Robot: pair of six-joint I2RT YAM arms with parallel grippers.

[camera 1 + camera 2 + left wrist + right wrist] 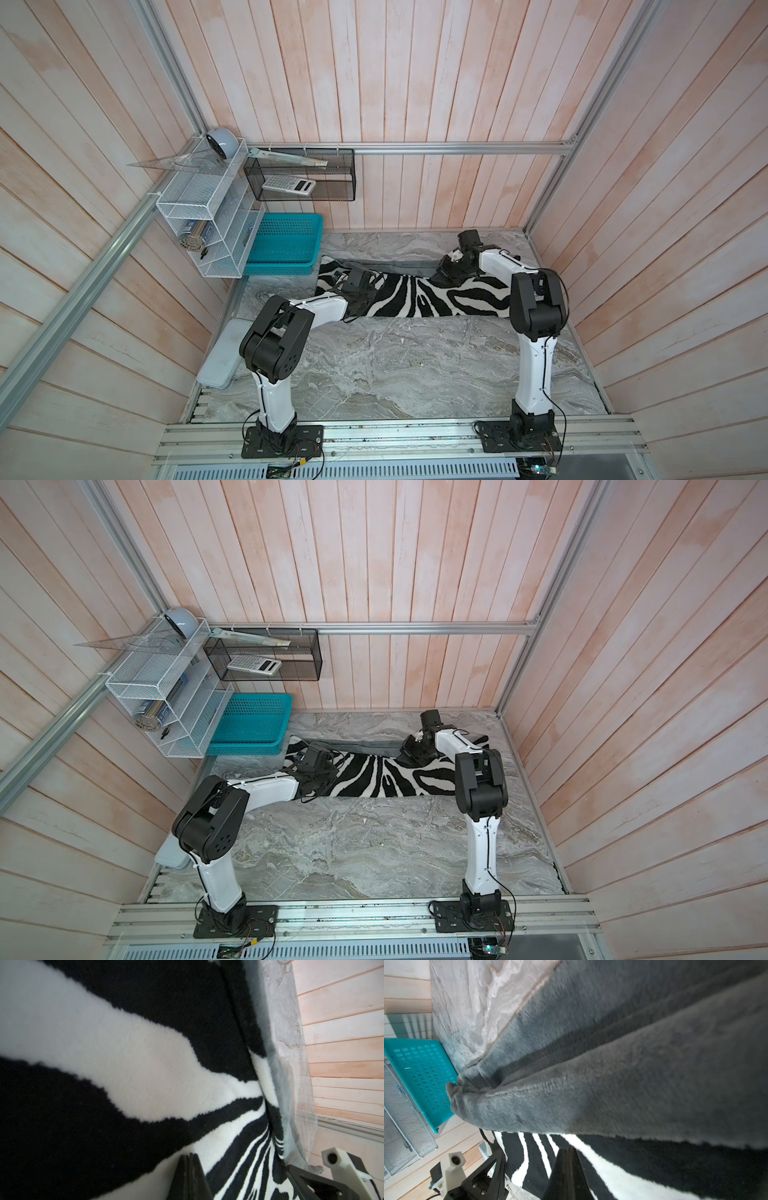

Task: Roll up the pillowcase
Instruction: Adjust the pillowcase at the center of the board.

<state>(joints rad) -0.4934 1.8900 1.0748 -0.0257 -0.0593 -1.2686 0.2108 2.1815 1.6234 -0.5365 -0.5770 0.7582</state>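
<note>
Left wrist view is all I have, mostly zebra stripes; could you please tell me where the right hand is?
Observer: The right hand is down on the pillowcase, near its far edge and right of its middle, fingers shut.
Operator: Thank you. Is the grey sliver along that edge the other face?
Observer: Yes. The right wrist view shows the grey fold rolled over thickly along the far edge of the stripes.
Operator: And what lies beyond the left end, please?
Observer: A teal basket stands in the table's far left corner, close beside the pillowcase's corner. I cannot tell whether they touch.
</note>
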